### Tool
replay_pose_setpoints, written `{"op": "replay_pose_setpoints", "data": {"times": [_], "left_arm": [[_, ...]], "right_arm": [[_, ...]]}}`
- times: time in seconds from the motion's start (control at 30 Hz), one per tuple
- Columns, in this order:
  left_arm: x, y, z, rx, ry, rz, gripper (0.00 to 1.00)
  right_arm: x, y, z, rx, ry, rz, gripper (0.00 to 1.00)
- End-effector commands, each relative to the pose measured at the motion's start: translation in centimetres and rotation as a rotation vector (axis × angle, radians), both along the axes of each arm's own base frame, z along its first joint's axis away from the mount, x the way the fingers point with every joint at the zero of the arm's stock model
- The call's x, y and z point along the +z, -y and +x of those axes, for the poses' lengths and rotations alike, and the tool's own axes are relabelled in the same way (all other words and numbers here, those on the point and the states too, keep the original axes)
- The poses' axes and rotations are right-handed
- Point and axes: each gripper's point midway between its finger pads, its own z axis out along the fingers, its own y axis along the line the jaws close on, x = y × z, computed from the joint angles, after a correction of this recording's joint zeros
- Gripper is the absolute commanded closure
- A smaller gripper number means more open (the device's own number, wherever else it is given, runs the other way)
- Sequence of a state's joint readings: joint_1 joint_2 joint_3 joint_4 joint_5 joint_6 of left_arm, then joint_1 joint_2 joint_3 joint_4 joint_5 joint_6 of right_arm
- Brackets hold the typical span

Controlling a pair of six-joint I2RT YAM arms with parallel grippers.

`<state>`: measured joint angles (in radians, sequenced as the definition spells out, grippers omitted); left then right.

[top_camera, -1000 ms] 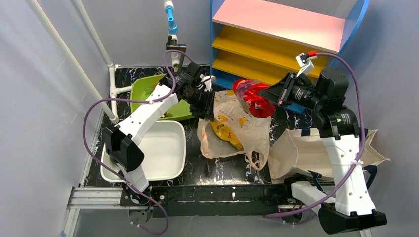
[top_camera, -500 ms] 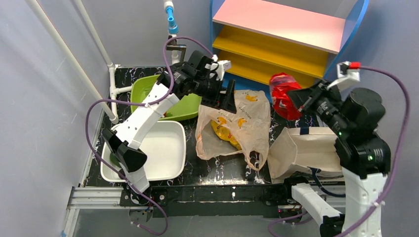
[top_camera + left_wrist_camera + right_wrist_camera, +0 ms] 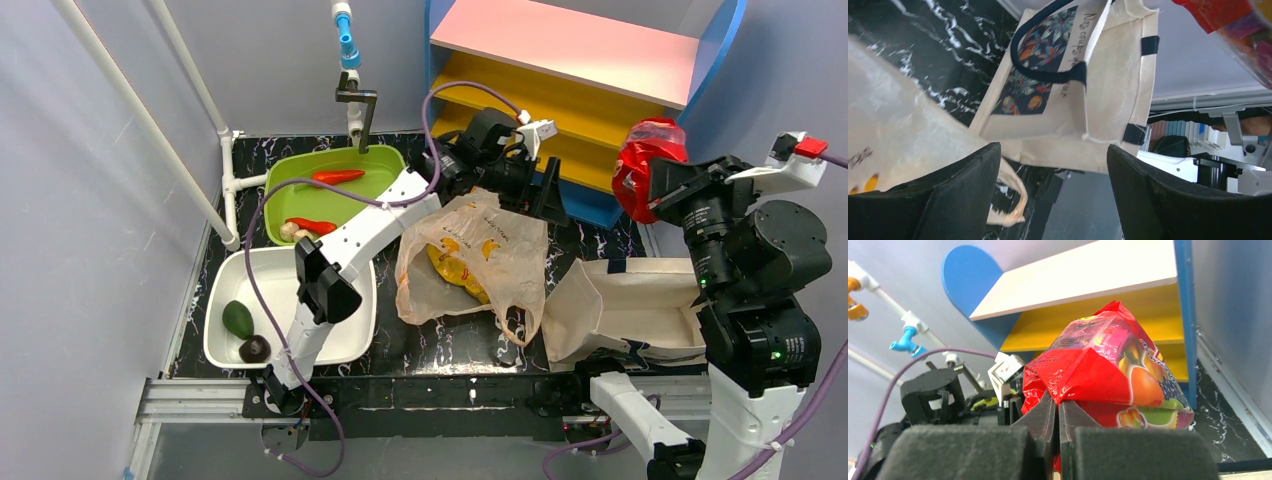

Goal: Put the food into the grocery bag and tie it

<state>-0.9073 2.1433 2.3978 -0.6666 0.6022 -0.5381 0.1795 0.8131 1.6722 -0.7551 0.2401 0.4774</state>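
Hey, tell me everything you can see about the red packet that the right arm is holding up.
The red packet is a puffy pouch of glossy, crinkled plastic film. It is red with a pink panel and printed fruit: an orange, dark grapes, something green. The right end effector is shut on a folded red flap at its lower edge and holds it tilted in the air in front of the blue and yellow shelf. Nothing else touches it, and it is not in the grocery bag.

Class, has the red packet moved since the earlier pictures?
Yes. The red packet moved rightward, from above the grocery bag to the right end of the shelf.
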Motion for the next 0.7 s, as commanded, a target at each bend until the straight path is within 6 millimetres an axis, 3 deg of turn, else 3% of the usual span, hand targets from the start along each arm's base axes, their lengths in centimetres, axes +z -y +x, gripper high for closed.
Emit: {"op": "replay_pose_setpoints", "data": {"times": [0.0,0.43,0.67], "left_arm": [[5.2,2.9,-2.3,-0.101,0.058,-0.201,0.23],[0.1,8.6,-8.2,-0.295,-0.027,-0.211,0.26],[-3.4,10.0,-8.6,-0.271,-0.013,-0.132,0.29]], "right_arm": [[8.1,3.3,-2.8,-0.152,0.312,0.035,0.99],[7.5,4.2,-4.0,-0.194,0.329,0.032,0.99],[7.0,4.4,-4.6,-0.196,0.323,0.028,0.99]]}}
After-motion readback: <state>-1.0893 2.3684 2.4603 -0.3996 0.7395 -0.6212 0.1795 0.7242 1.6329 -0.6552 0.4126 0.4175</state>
